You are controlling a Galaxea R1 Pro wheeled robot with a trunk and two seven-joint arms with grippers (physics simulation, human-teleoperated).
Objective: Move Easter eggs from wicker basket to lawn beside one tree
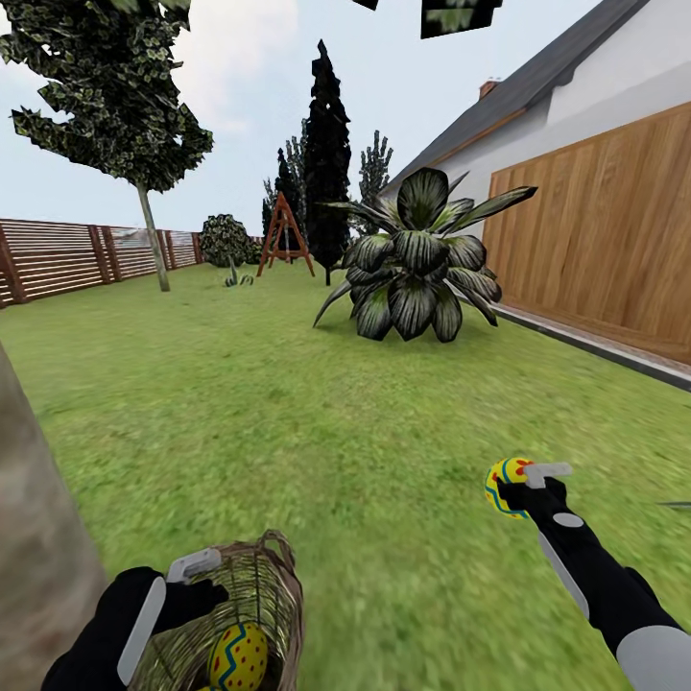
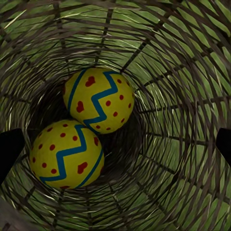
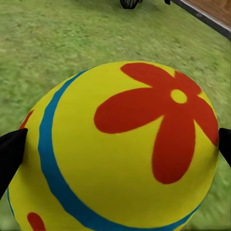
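Yellow Easter eggs (image 2: pixel 99 99) with red dots, blue zigzags; brown woven wicker basket (image 1: pixel 272 585); mottled green lawn (image 1: pixel 288 413).

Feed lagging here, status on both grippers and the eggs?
Right gripper shut on one egg, above lawn. Left gripper open at mouth of wicker basket; two eggs inside. Trunk close left.

The head view looks forward and down from above both arms, across the lawn (image 1: pixel 288 403) toward the fence (image 1: pixel 86 254) and house wall (image 1: pixel 605 230). The left wrist view peers straight down into the wicker basket (image 2: pixel 183 57), very near, sharing that basket (image 1: pixel 264 585) with the head view. The right wrist view sits close behind a held egg (image 3: pixel 125 149), facing outward over grass; that egg (image 1: pixel 504 485) also appears in the head view.
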